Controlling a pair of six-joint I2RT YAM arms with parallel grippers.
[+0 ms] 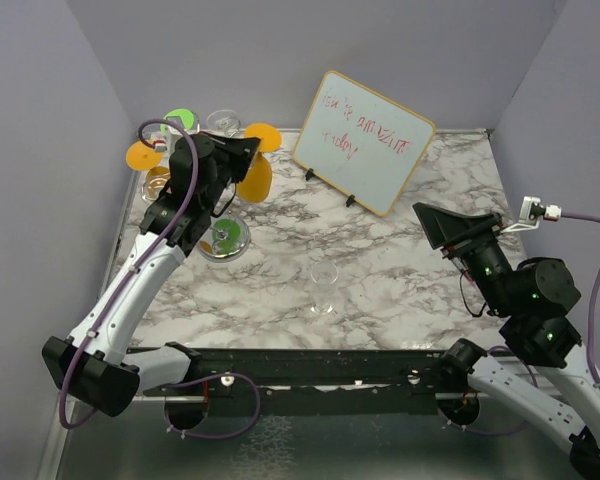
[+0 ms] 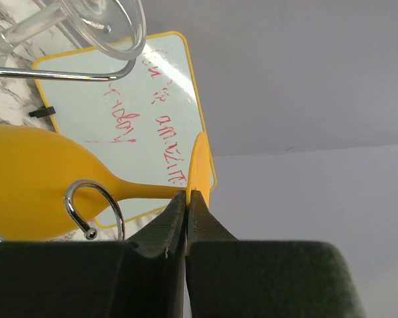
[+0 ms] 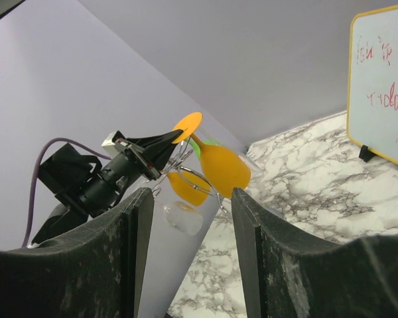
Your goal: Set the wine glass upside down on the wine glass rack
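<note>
Lavender walls (image 1: 40, 150) enclose a white marble-patterned table (image 1: 400, 270), with both arm bases at its near edge. At far left stands the wine glass rack (image 2: 93, 182), its silver wire arms carrying several inverted glasses: a second orange glass (image 1: 143, 155), a green glass (image 1: 180, 118) and a clear hung glass (image 1: 223, 122). The left arm reaches to the far left, and the left gripper (image 1: 250, 150) is clamped flat on the rim of the foot of the orange-yellow wine glass (image 1: 255, 180). The left wrist view shows the two fingers pressed together on that thin disc edge. This wine glass is at the rack's right side, tilted, with its foot uppermost and its bowl hanging lower. One curled arm end of the rack shows just in front of its stem, but whether the wire bears the glass cannot be told. A round shiny disc (image 1: 225, 237) with a green reflection lies on the table beneath the left arm. A clear glass (image 1: 325, 285) stands upright near the table's middle, well apart from the rack and from both grippers. A yellow-framed whiteboard (image 1: 365, 140) with red handwriting leans on black feet at the far centre. The right gripper (image 1: 430, 218) hangs above the right side of the table, its fingers parted with nothing between them, pointing left toward the rack.
</note>
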